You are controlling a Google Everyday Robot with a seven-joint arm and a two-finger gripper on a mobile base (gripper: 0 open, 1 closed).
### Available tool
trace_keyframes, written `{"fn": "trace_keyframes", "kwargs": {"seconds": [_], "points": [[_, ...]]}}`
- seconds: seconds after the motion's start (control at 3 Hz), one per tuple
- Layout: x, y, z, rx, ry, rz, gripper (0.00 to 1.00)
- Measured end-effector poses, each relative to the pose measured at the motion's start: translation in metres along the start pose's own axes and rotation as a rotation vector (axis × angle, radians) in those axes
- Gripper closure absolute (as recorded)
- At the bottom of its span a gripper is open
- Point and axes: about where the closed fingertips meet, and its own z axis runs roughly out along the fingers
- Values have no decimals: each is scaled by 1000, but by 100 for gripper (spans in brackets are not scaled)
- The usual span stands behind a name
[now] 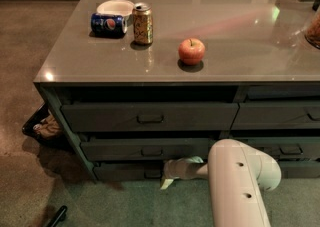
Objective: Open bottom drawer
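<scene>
the slim, dark grey-green bottom drawer (122, 172) sits lowest in the left stack, its front near flush (hardly open, if at all). the pale gripper (167, 173) is at its small dark centre pull (152, 174); whether it has clenched there i cannot tell. i judge this the grasping step; next comes a level pull straight outward.

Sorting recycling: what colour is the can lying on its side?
Blue can, camera view; white end effector at grey-green bottom drawer.

1. The grey countertop (240, 53) stood above the gripper (167, 175), which sat low beneath its front edge.
2. A red apple (192, 51) rested almost straight above the gripper.
3. An upright gold can (142, 23), a toppled blue can (108, 24) and a white bowl (116, 7) lay up-left of it.
</scene>
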Motion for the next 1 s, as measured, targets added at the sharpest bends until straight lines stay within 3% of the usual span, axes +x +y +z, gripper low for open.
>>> {"fn": "trace_keyframes", "kwargs": {"seconds": [0.67, 1.0], "points": [[11, 34, -2, -134, 53, 112, 0], [11, 34, -2, -134, 53, 112, 0]]}}
